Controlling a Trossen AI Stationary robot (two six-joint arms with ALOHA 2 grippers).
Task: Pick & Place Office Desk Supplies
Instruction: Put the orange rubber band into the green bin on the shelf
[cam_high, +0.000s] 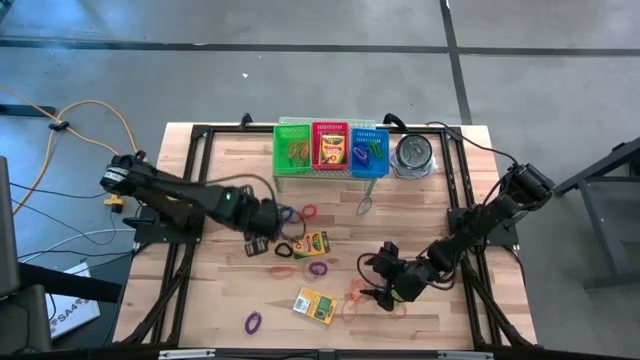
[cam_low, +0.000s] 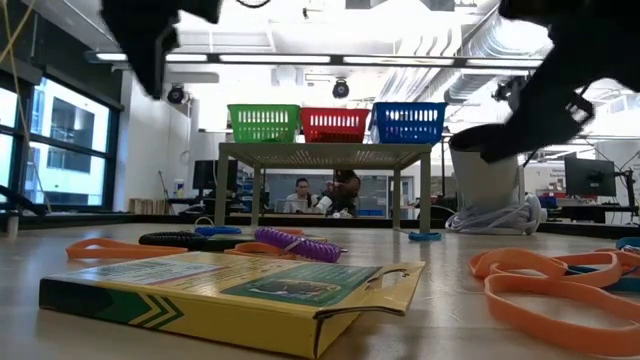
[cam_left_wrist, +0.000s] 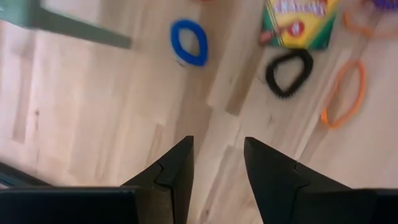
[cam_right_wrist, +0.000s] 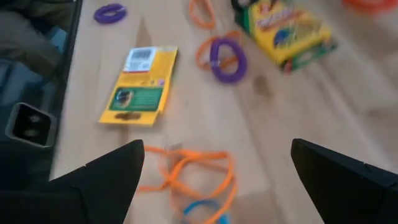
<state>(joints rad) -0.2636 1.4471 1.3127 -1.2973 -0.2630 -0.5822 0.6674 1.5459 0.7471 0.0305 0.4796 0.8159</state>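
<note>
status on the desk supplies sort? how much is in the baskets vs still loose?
Done: a crayon box sits in the red basket, with bands in the green basket and blue basket.
In hand: nothing. The left gripper hangs empty over bare wood near a blue band; the right gripper is open above orange bands.
Left: two crayon boxes and many loose bands on the table.

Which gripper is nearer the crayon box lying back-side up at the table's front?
Right. The right gripper hangs open just beside the back-side-up crayon box, over orange bands. The left gripper is farther back, near the baskets' stand, with another crayon box between.
</note>
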